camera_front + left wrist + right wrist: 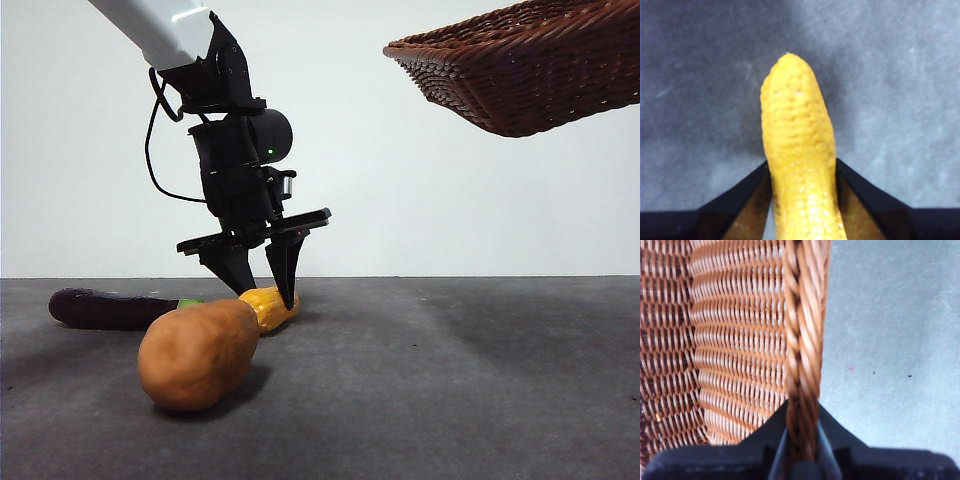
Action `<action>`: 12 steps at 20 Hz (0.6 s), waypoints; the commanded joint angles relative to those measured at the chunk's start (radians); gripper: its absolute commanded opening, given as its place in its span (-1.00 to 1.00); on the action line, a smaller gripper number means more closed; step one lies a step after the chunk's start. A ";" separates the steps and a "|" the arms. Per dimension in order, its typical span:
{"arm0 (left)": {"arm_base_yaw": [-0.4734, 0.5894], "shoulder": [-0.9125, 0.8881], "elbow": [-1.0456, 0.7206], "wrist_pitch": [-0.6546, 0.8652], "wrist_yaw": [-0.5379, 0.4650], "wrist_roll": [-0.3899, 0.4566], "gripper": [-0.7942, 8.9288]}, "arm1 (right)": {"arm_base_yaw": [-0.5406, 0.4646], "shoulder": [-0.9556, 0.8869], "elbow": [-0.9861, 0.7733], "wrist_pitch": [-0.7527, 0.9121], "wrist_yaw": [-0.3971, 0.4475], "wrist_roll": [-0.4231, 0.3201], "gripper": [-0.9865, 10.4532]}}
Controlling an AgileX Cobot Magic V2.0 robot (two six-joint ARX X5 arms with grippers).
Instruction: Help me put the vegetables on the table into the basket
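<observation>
On the table (450,380), a lumpy yellow piece (274,309) (797,135) lies between the jaws of my left gripper (266,297) (802,200), which is shut on it with both jaws pressed against its sides. A large orange-brown potato (197,352) rests in front of it, toward the camera. Behind and to the left lies a dark purple eggplant (110,308) with a green stem. My right gripper (801,440) is shut on the braided rim of the brown wicker basket (530,70) (730,340), holding it tilted in the air at the upper right.
The dark grey table stretches out to the right of the vegetables, under the raised basket. A black cable loops beside the left arm's wrist (240,150).
</observation>
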 commanded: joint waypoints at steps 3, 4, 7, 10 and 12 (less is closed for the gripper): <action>0.021 -0.040 0.045 -0.026 0.182 0.023 -0.85 | 0.001 0.003 0.003 0.011 -0.011 -0.006 -0.86; 0.030 -0.083 0.056 -0.039 0.182 0.025 -0.85 | 0.001 0.008 0.003 0.009 -0.011 -0.005 -0.86; 0.041 -0.252 0.061 -0.080 0.161 0.086 -0.85 | 0.001 0.030 0.003 0.010 -0.008 0.019 -0.86; 0.024 -0.410 0.061 -0.115 0.149 0.096 -0.85 | 0.005 0.054 0.003 0.013 -0.008 0.048 -0.86; -0.015 -0.483 0.061 -0.117 0.154 0.095 -0.85 | 0.031 0.069 0.002 0.009 0.002 0.069 -0.86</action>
